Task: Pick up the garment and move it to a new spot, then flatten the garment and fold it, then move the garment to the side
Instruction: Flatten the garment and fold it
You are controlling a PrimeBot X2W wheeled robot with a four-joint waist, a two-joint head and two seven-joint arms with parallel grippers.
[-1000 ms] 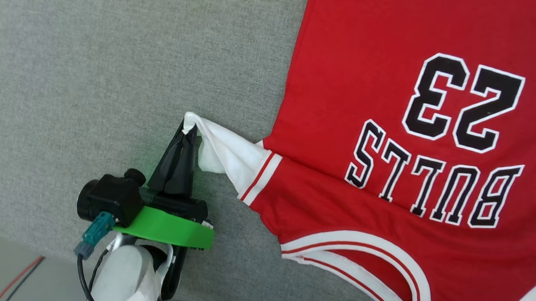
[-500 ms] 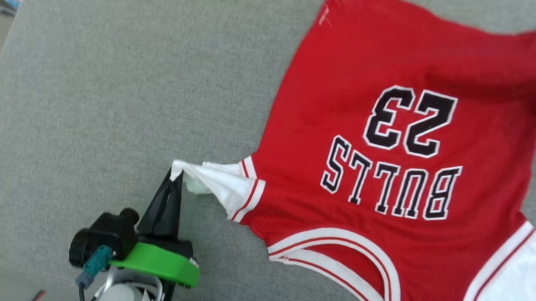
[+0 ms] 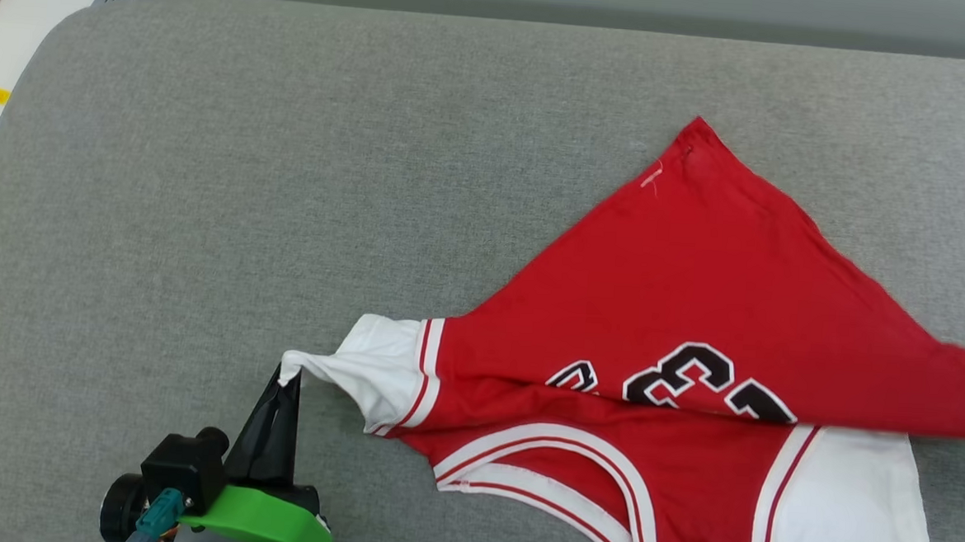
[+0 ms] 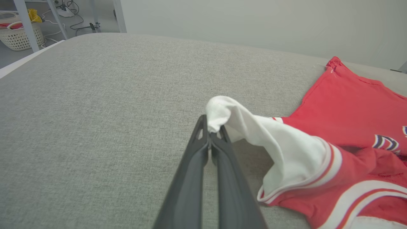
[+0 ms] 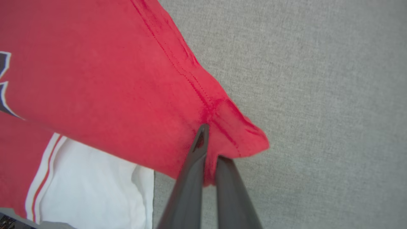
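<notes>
Head view: the garment (image 3: 697, 266) lies at 4 o'clock on the grey desk (image 3: 248, 168), with one red corner drawn across part of its print. At 7 o'clock, the left hand (image 3: 287, 374) is clamped on a white sleeve tip. In the right wrist view, the right hand (image 5: 208, 143) pinches a red hem corner.

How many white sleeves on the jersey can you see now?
2. The first sleeve is pinched by the left end effector; the second sleeve lies flat at the head view's lower right, partly under the garment folded over it.
</notes>
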